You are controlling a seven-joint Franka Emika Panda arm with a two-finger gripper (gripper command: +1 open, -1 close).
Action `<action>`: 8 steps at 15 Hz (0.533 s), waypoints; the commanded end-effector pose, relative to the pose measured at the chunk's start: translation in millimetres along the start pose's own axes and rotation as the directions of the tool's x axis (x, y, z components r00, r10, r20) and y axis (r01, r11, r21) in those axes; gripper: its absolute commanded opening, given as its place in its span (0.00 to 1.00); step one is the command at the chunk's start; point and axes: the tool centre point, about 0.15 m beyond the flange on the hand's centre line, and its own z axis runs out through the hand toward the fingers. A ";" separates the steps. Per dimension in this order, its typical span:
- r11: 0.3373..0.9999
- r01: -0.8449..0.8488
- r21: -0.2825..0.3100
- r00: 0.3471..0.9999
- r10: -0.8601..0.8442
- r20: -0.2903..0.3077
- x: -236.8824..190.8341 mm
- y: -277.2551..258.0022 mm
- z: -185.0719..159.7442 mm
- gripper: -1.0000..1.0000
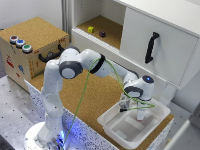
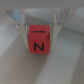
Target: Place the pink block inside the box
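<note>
The pink block (image 2: 40, 42) is a small reddish-pink cube with a black "N" on the face toward the wrist camera. It sits between the two fingers (image 2: 20, 33) of my gripper (image 2: 40, 36), which is shut on the pink block. Behind it in the wrist view lie the white ridges of the box floor (image 2: 12, 62). In the exterior view my gripper (image 1: 141, 116) reaches down inside the box (image 1: 113, 125), a shallow white bin at the table's near right corner. The hand hides the block there, and whether the block touches the floor I cannot tell.
A cork-topped wooden box (image 1: 32, 42) with coloured buttons stands at the exterior view's left. A yellow cube (image 1: 90, 29) and a dark purple cube (image 1: 102, 34) rest on the open shelf behind. A white cabinet door with a black handle (image 1: 151, 47) rises behind the bin.
</note>
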 end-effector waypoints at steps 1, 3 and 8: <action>0.997 -0.069 0.039 0.998 0.070 -0.007 -10.9 9.8 6.6 1.00; 0.996 -0.064 0.060 0.998 0.065 -0.008 -15.6 4.3 -0.2 1.00; 0.995 0.070 0.071 0.995 -0.064 -0.081 -17.8 -37.4 -47.9 1.00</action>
